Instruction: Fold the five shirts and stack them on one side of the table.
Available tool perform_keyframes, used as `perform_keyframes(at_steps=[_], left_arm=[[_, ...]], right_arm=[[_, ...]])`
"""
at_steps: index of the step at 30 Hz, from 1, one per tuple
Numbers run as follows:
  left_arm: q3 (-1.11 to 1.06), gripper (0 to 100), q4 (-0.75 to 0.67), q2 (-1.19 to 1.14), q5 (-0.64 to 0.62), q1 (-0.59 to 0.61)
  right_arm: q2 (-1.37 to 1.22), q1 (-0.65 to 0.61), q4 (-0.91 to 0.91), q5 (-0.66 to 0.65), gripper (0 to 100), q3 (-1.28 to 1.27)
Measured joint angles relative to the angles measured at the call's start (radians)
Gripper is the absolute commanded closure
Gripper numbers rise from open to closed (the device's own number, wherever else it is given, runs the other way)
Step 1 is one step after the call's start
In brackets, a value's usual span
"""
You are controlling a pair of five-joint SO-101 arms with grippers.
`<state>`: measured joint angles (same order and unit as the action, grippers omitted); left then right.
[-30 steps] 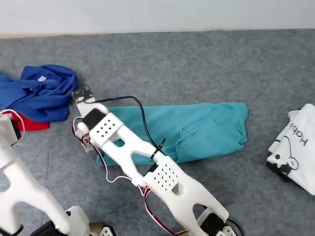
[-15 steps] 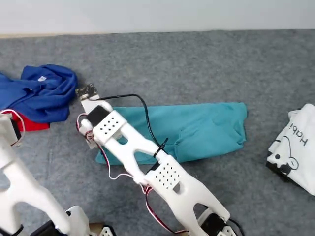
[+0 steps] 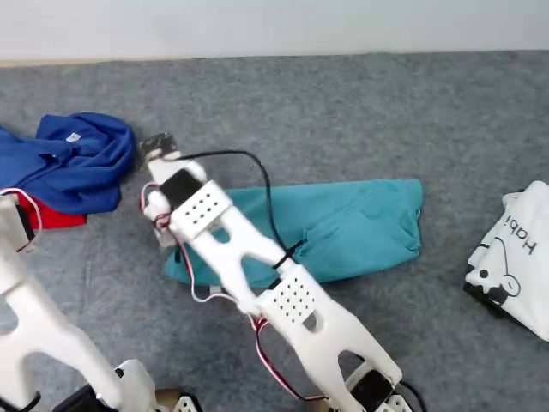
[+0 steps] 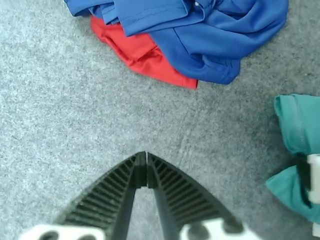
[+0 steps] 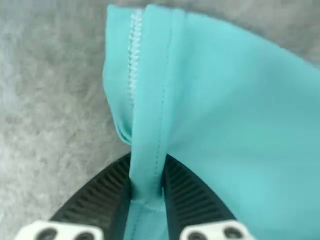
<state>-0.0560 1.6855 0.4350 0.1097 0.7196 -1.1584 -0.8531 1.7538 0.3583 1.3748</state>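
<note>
A teal shirt [image 3: 343, 227] lies folded lengthwise across the middle of the table. My right gripper [image 5: 146, 165] is shut on a hemmed fold of the teal shirt [image 5: 225, 100] at its left end, under the right arm's wrist [image 3: 184, 202]. A crumpled blue shirt [image 3: 73, 163] lies at the far left on top of a red shirt [image 3: 56, 216]. My left gripper [image 4: 146, 157] is shut with nothing in it, hovering over bare carpet short of the red shirt [image 4: 145, 55] and blue shirt [image 4: 200, 30]. The teal shirt's end [image 4: 295, 120] lies off to one side of it.
A white shirt with black print [image 3: 519, 257] lies bunched at the right edge. The left arm [image 3: 26, 318] stands at the front left. Grey carpet [image 3: 343, 112] covers the table, with a pale wall along its far edge.
My right gripper has risen a little, holding the teal shirt's left end. The shirt's right end slid slightly left. The left arm kept still.
</note>
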Motion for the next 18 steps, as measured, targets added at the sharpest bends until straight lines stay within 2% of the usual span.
perform_keyframes(at_steps=[8, 13, 18], left_arm=[[0.0, 99, -0.034, 0.0, 0.0, 0.0], [0.0, 99, -0.078, 0.0, 0.0, 0.0], [0.0, 99, -0.089, 0.0, 0.0, 0.0]], right_arm=[[0.13, 0.106, 0.0, -0.058, 99.1, -0.121], [0.334, 0.167, 0.0, -0.094, 99.1, -0.391], [0.539, 0.285, 0.0, -0.15, 99.1, -0.689]])
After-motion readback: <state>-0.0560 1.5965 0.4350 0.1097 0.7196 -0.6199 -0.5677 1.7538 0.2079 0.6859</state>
